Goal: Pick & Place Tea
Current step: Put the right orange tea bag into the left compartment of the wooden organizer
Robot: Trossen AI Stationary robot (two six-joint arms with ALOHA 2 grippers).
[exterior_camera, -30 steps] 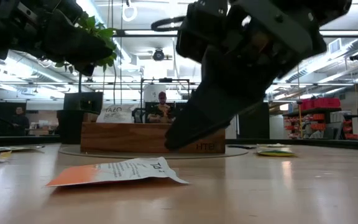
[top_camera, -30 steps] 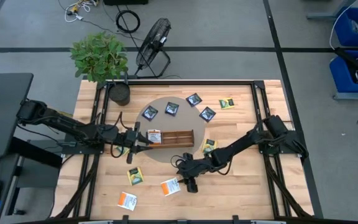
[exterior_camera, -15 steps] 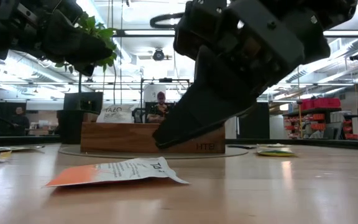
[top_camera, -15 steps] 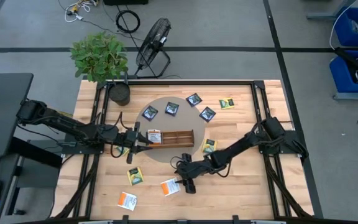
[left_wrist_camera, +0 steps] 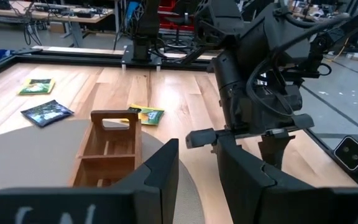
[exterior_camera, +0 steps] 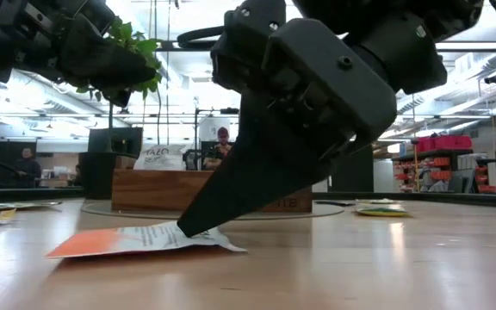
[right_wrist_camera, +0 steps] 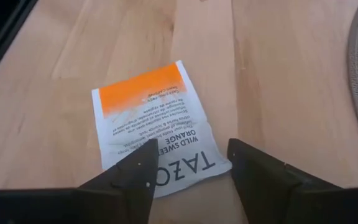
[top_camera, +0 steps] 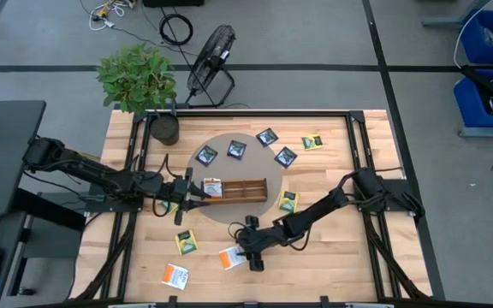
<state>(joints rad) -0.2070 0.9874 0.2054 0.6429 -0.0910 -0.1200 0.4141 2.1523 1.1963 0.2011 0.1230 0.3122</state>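
Orange-and-white sachet (right_wrist_camera: 155, 130) — light, thin, flexible, lying flat at frame centre; right gripper (right_wrist_camera: 191, 163), fingers spread, straddles its near edge — pinch there.

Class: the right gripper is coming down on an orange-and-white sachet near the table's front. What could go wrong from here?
1. The right gripper straddles only one corner of the sachet, so a pinch there may slip.
2. In the low view a finger presses the sachet; it lies flat on the table and could slide or crumple instead of lifting.
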